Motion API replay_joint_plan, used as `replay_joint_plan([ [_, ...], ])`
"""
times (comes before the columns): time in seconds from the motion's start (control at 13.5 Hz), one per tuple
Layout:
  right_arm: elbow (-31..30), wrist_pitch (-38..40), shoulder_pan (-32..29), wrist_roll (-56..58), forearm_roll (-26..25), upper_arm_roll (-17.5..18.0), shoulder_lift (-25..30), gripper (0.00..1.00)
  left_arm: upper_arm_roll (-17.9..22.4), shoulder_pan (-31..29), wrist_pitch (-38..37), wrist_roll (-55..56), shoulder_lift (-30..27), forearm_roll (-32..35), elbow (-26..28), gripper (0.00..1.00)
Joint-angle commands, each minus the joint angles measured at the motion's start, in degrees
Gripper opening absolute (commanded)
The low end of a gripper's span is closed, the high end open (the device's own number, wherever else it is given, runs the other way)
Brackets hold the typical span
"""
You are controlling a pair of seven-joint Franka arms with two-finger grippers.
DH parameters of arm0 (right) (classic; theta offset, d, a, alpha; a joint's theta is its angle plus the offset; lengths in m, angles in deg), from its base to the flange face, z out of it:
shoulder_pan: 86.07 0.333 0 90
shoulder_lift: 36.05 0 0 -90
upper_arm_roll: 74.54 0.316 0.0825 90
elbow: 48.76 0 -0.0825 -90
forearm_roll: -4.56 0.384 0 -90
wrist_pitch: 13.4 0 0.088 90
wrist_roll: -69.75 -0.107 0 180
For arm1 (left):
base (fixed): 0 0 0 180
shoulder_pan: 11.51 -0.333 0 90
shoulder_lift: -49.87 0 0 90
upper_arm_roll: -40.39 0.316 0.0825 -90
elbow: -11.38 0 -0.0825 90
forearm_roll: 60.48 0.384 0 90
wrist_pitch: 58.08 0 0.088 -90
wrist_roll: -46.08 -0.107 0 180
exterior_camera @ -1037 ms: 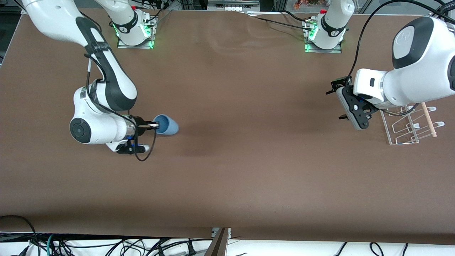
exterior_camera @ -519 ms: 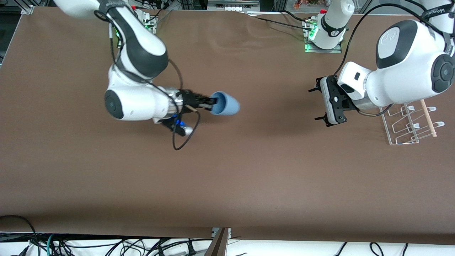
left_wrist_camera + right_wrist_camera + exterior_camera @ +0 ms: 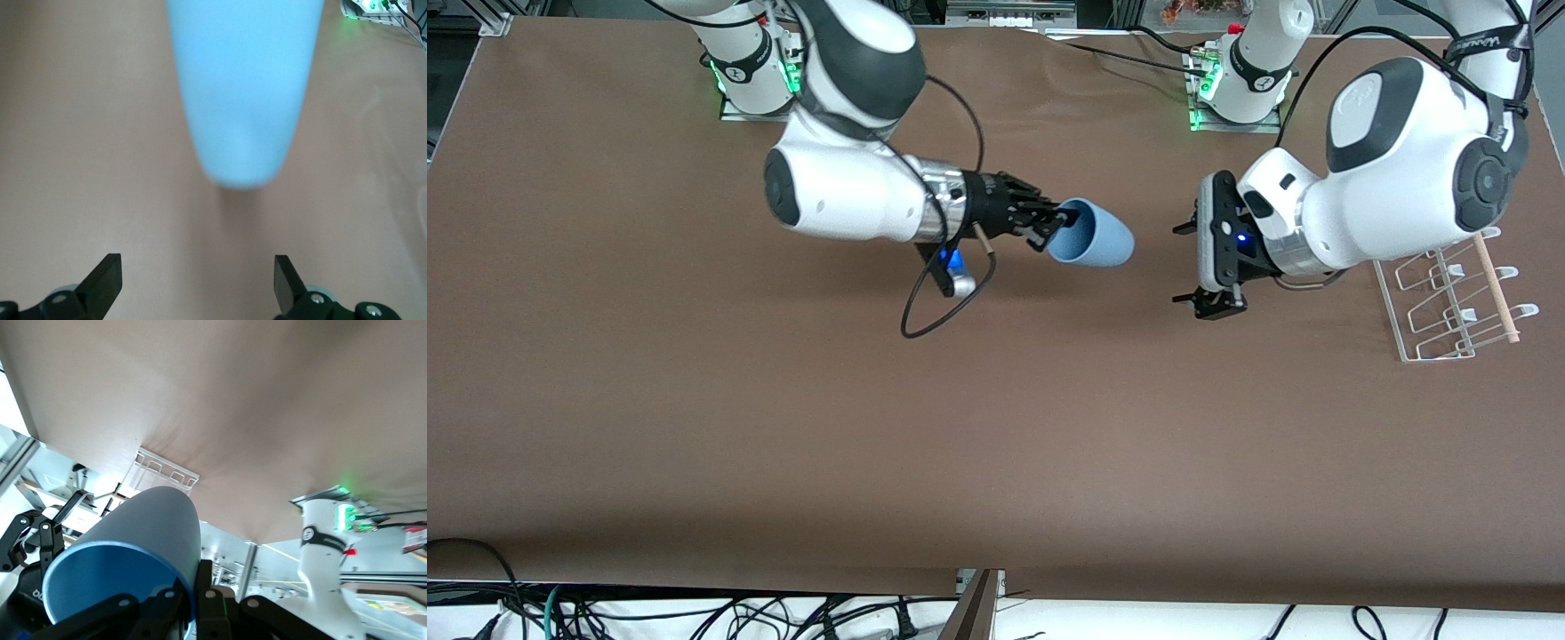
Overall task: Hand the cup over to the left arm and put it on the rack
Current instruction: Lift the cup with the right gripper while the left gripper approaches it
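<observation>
Nearest the front camera, only bare brown table (image 3: 996, 427). Up in mid-table, the right gripper (image 3: 1056, 228) is clamped on the rim of the light-blue cup (image 3: 1092, 235), holding it sideways in the air, its base pointing at the left gripper (image 3: 1199, 265). That one hangs just beside it, fingers (image 3: 107, 277) spread wide, holding nothing. The rack (image 3: 1458, 307) sits at the left arm's end. Black lettering on the left arm (image 3: 1405, 160), perhaps "FRANKA", is too small to read.
</observation>
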Motion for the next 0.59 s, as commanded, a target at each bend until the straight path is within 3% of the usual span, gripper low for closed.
replay_joint_plan([
  [0.0, 1.71, -0.69, 0.71, -1.63, 1.15, -0.28, -1.12, 0.0, -2.41, -0.66, 1.07, -2.63, -0.9, -1.48, 0.52, 1.0],
  [0.37, 1.8, -0.69, 0.63, -1.55, 1.06, -0.28, -1.03, 0.0, -4.7, -0.84, 1.51, -2.45, -3.63, -1.65, 2.71, 1.0],
  [0.52, 1.8, -0.69, 0.72, -1.28, 0.98, -0.28, -1.03, 0.0, -6.01, -0.84, 5.18, -2.45, -3.63, -1.74, 4.03, 1.0],
])
